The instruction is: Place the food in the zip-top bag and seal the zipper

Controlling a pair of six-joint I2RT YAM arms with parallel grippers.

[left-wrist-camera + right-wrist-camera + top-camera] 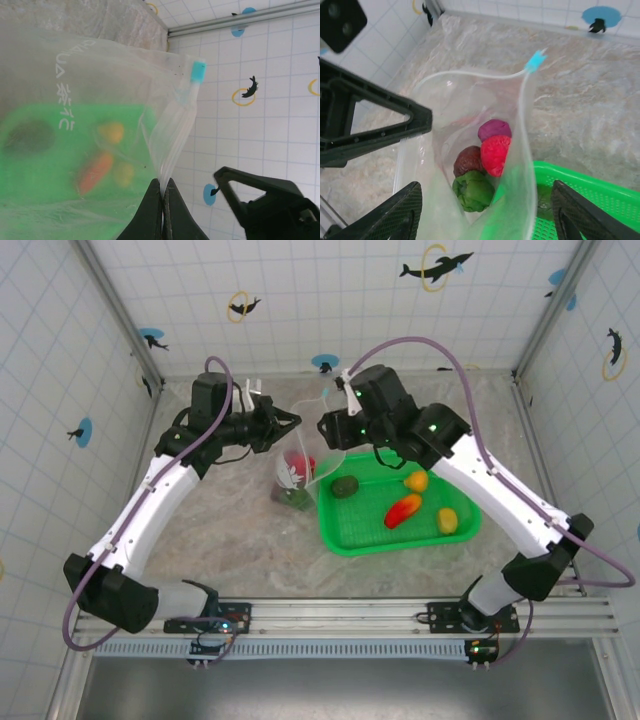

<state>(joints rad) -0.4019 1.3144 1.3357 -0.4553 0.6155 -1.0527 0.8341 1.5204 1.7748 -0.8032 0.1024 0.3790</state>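
Top: marbled tabletop (240, 540), white tiled walls with dolphin stickers. zip-top bag (295, 480) upright between left gripper (290, 422) and right gripper (325, 426), just beside green basket (395, 546) holding 4 food pieces.
Left wrist: left gripper (162, 194) pinched tight on bag edge, below blue-tipped zipper (198, 71).
Right wrist: right gripper (485, 215) spread wide, gripping nothing, open bag mouth between fingers; 4 food (495, 152) pieces inside.
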